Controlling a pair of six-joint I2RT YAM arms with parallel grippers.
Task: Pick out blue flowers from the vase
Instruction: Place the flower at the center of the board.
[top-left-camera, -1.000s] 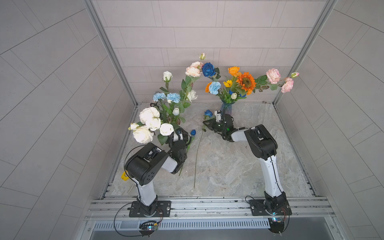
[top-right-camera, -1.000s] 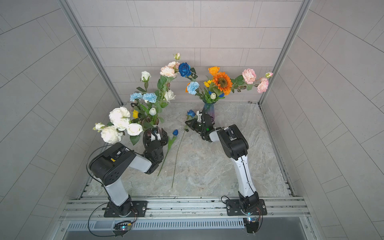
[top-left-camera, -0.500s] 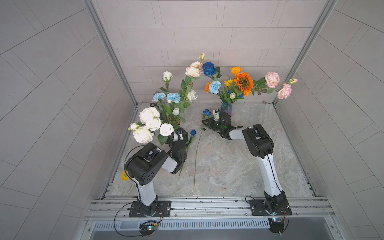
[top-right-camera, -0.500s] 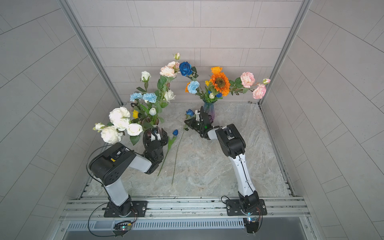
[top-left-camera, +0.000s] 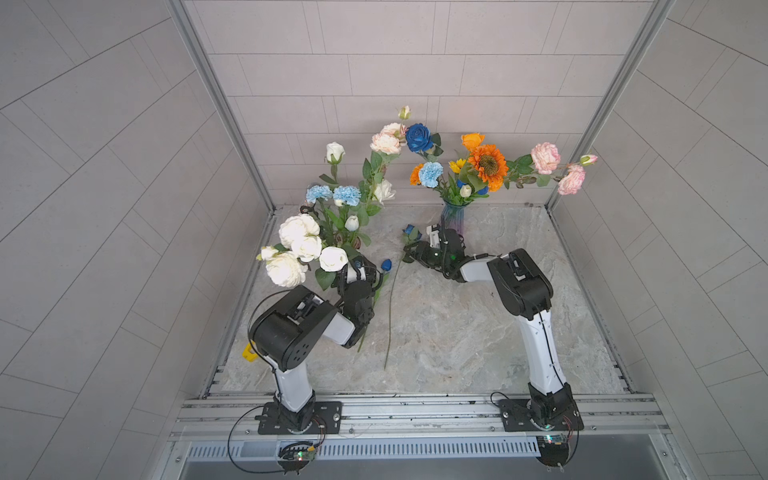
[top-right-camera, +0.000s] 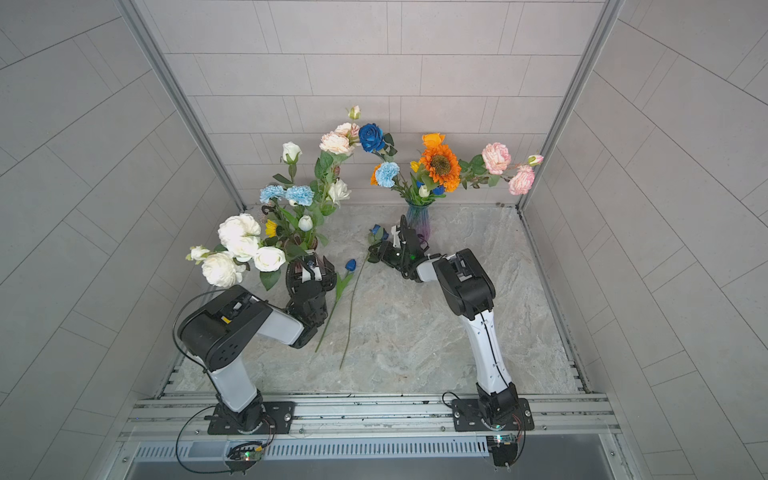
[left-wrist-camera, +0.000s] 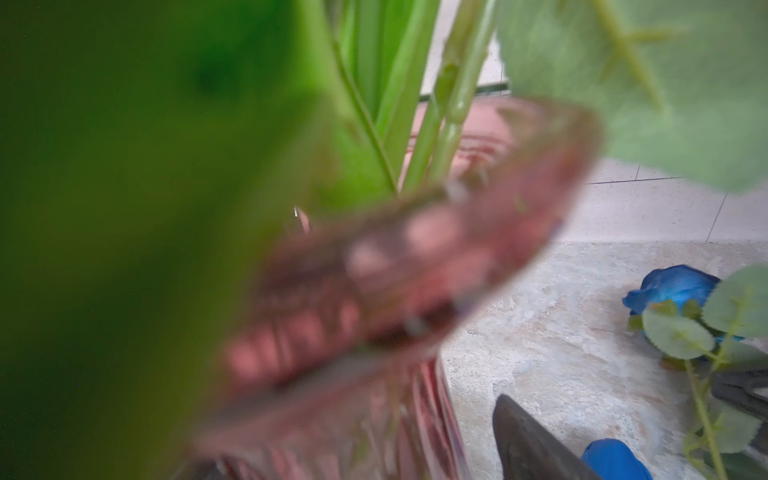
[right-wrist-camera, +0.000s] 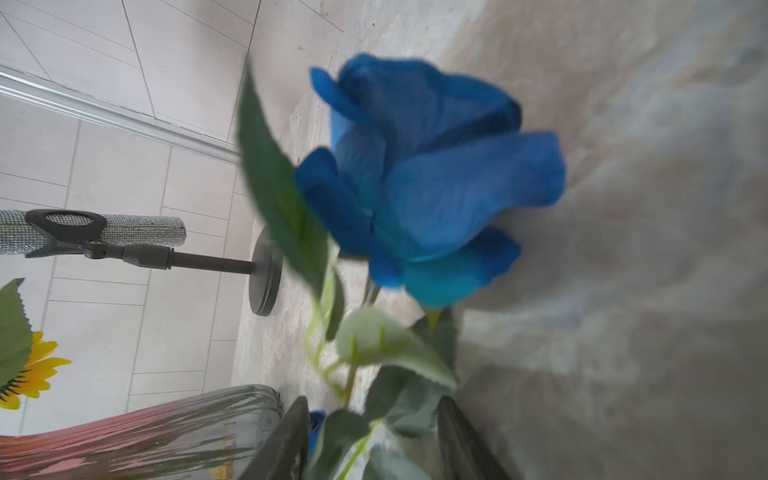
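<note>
Blue rose (top-left-camera: 409, 230) front-to-back, bloom rearward

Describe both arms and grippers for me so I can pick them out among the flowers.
The left arm and right arm match: boxy black joint housings, white links with thin black cables, black base plates. A yellow clip sits by the left one. The left gripper and right gripper are black with dark tapered fingers.

White roses (top-left-camera: 297, 245) bunch together, well apart from the orange sunflower (top-left-camera: 489, 165) and pink carnations (top-left-camera: 545, 158).
</note>
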